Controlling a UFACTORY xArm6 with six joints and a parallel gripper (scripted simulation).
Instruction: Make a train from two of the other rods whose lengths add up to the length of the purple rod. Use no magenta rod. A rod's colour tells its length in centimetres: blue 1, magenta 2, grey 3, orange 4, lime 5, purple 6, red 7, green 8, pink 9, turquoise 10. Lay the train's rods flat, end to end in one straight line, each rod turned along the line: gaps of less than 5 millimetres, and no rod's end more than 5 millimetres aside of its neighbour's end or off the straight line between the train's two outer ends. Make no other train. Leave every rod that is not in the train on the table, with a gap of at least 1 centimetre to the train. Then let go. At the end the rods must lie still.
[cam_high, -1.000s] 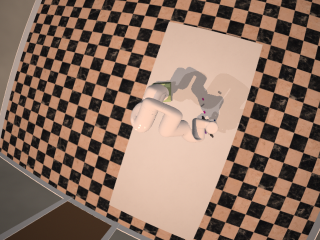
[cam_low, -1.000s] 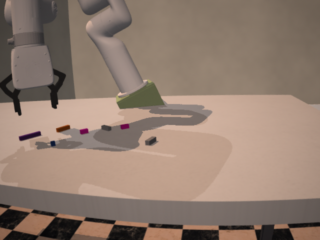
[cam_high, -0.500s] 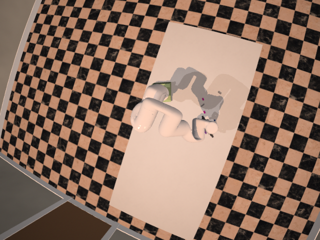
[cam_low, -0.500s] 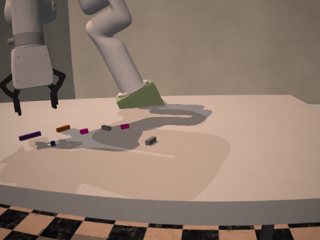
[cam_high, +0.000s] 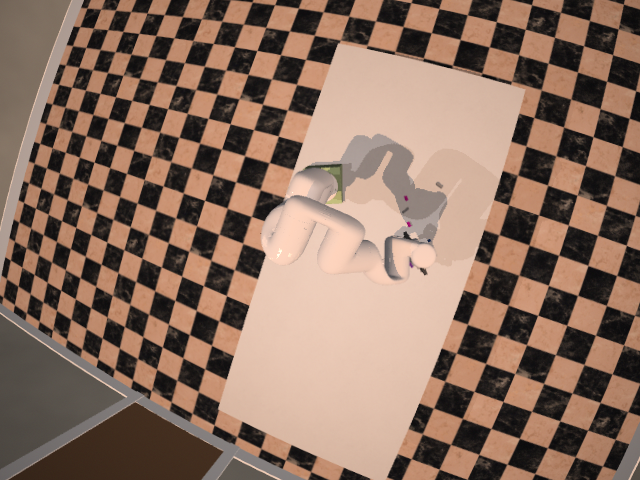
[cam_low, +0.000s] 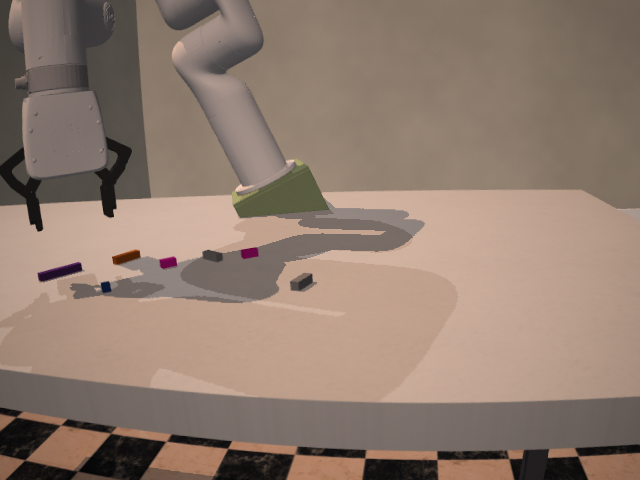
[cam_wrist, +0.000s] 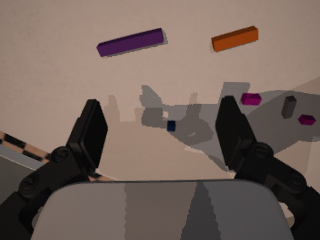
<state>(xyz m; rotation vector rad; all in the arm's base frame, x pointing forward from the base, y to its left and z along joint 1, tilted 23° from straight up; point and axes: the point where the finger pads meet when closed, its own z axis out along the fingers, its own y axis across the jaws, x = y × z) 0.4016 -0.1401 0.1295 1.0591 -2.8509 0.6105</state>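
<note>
A floor (cam_high: 155, 206) (cam_low: 336, 467) (cam_wrist: 20, 145) of black and pinkish-tan checks surrounds the desk (cam_high: 330, 361) (cam_low: 516, 335) (cam_wrist: 50, 75). In the exterior view, a plain wall (cam_low: 413, 103) rises at the far side, with a darker section (cam_low: 129, 103) at left; one dark leg (cam_low: 534, 465) shows under the desk's near edge, at right. From above, a brown panel (cam_high: 129, 444) lies beyond grey strips (cam_high: 135, 399).
</note>
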